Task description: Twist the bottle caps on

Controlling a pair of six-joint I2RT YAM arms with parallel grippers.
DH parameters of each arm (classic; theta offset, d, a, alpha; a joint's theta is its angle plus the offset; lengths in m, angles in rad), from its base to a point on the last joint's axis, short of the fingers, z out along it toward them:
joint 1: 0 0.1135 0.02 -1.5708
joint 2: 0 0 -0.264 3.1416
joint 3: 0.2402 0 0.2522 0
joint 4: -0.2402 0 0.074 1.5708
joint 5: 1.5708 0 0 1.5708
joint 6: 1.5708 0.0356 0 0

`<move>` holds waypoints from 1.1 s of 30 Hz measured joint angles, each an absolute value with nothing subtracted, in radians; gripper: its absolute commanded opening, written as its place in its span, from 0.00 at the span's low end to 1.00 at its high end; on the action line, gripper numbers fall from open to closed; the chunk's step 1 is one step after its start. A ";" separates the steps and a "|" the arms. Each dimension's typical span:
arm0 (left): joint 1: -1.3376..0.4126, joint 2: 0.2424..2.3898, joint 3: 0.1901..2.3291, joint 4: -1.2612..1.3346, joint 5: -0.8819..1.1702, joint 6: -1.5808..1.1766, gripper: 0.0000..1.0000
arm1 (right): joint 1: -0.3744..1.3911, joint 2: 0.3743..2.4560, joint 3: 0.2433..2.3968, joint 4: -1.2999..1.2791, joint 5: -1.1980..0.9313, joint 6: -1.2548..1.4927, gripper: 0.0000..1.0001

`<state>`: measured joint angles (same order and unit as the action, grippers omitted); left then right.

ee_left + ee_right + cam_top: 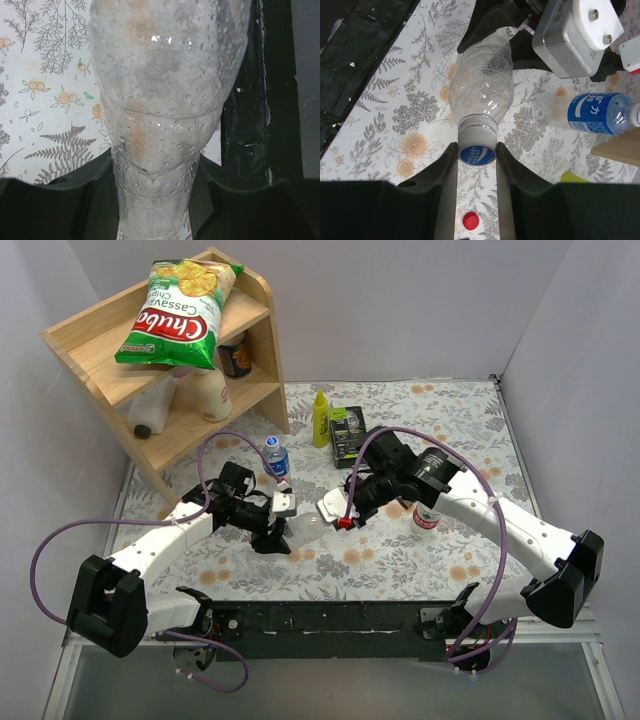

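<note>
The left gripper clamps the clear bottle around its body. Between the right gripper's fingers sits the blue cap, pinched, seemingly on the bottle's mouth. A red cap lies on the table just beneath them.

One bottle lies over the tabletop, body in the left tool, cap in the right tool; another bottle stands behind

From my remote seat I read lab robot cell: plain pale partition walls box in counter under floral-print cloth; white left arm, white right arm bolted to black base rail; light wooden shelf holds green snack bag.
</note>
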<state>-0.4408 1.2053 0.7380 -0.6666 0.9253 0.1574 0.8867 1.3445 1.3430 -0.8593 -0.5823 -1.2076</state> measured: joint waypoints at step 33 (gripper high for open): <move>-0.442 1.048 0.595 -0.294 0.526 -0.131 0.00 | 0.513 1.765 1.808 -0.872 -0.927 -0.416 0.69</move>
